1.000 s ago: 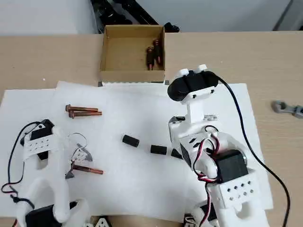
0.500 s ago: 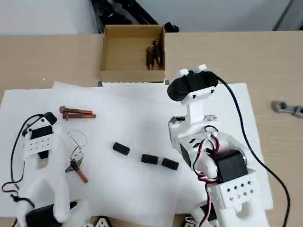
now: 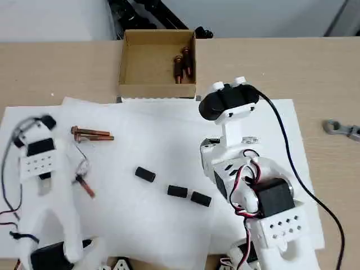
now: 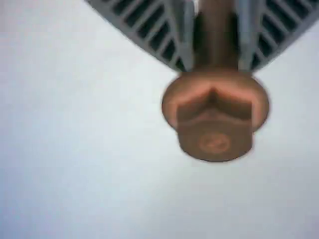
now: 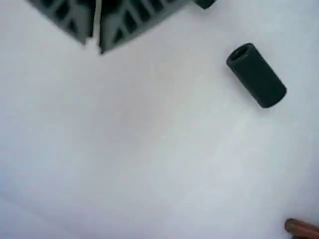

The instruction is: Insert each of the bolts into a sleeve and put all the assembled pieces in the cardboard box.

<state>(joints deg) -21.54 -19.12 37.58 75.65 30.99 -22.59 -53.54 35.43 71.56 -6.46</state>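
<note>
My left gripper (image 3: 83, 179) is shut on a copper bolt (image 3: 85, 186) and holds it just above the white sheet at the left. In the left wrist view the bolt's hex head (image 4: 214, 117) hangs below the two grey fingers (image 4: 149, 35). Two more bolts (image 3: 91, 133) lie side by side farther back. Three black sleeves (image 3: 145, 174) (image 3: 178, 191) (image 3: 201, 198) lie in a slanted row mid-sheet. My right gripper (image 5: 96, 42) hovers shut and empty over the sheet, near a sleeve (image 5: 256, 74). The cardboard box (image 3: 128, 62) holds assembled pieces (image 3: 183, 64).
The white sheet (image 3: 140, 230) covers the near part of the wooden table. The right arm's body (image 3: 247, 180) stands right of the sleeves. A metal wrench (image 3: 340, 128) lies at the far right edge. Dark gear sits behind the box.
The left arm has drawn back and to the left with the bolt, which swung from lying level to pointing down. The sheet, sleeves and loose bolts slid left. The right arm stayed put.
</note>
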